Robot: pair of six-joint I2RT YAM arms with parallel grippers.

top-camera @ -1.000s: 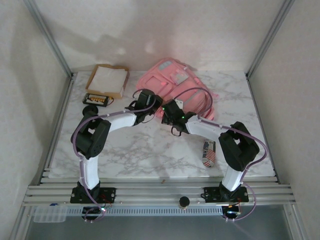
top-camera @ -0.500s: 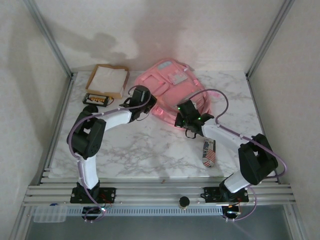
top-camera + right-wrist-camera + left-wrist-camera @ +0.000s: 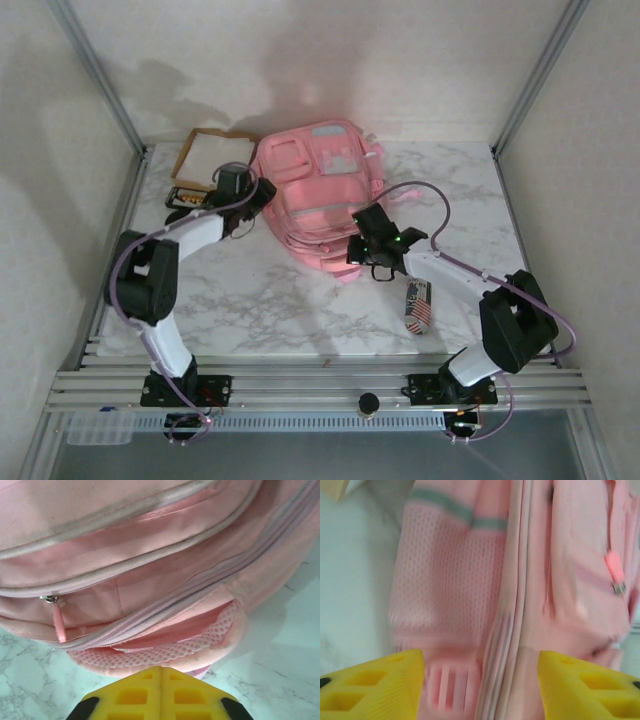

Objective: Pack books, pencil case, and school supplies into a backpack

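The pink backpack (image 3: 315,190) lies at the back middle of the table, its pocketed front up. My left gripper (image 3: 257,190) is at its left side, open; in the left wrist view the yellow fingers (image 3: 375,680) stand apart in front of the mesh side pocket (image 3: 445,600), gripping nothing. My right gripper (image 3: 355,245) is shut at the backpack's near edge, its closed tips (image 3: 161,670) just short of a mesh pocket (image 3: 170,647). A flag-printed pencil case (image 3: 418,305) lies by the right arm. The books are out of view.
A shallow cardboard tray (image 3: 215,158) with a white sheet sits at the back left. A small dark box with orange contents (image 3: 190,198) lies just in front of it, close to my left arm. Marble tabletop (image 3: 270,300) stretches in front of the backpack.
The backpack has swung round and shifted left, front pockets still up. My left gripper opened and swung left. My right gripper moved right, staying shut.
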